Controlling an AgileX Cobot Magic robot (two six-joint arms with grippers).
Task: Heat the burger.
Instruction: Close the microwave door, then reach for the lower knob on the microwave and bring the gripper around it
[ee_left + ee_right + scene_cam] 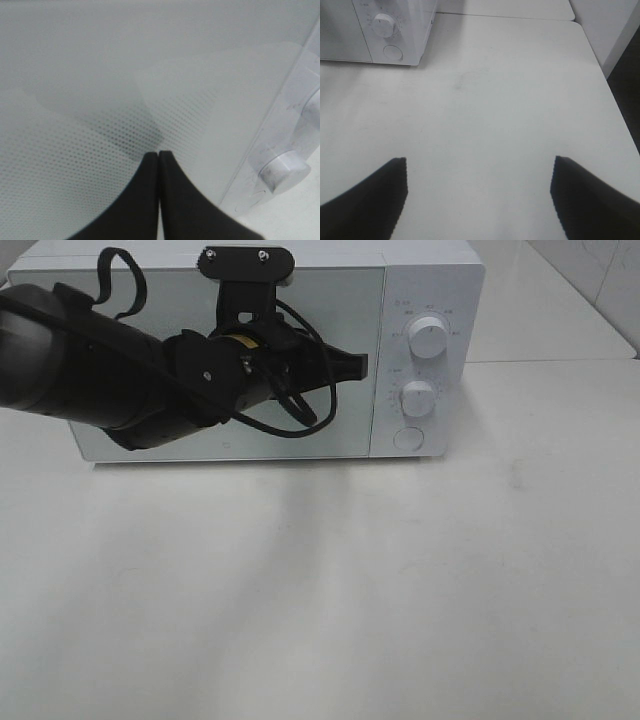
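The white microwave oven [430, 285] stands at the back of the bench [320, 590] with its door [150, 280] shut flat against the body. The burger shows in none of the 3 views. The door's dotted, milky pane hides the cavity, so whether it sits inside cannot be told, though a shut door suggests it does.

The left end effector [358, 365] hangs in front of the door near its right edge, its 2 black fingers pinched together with nothing between them. The left wrist view shows the closed tips [158, 156] right up against the pane; actual contact cannot be confirmed. The right end effector [478, 161] is spread wide and empty over bare bench, well apart from the oven.

Loading looks done, and the step in hand is probably seating the door. The panel carries 2 dials, an upper knob [428, 341] and a lower knob [418, 398], with 1 round button [408, 438] beneath. The next move likely calls for shifting left, away from the door, and parting the fingers.

The bench is smooth, matte white and carries only the oven. Pale wall tiles show behind at the right, and the right wrist view shows dark floor past the bench's edge.
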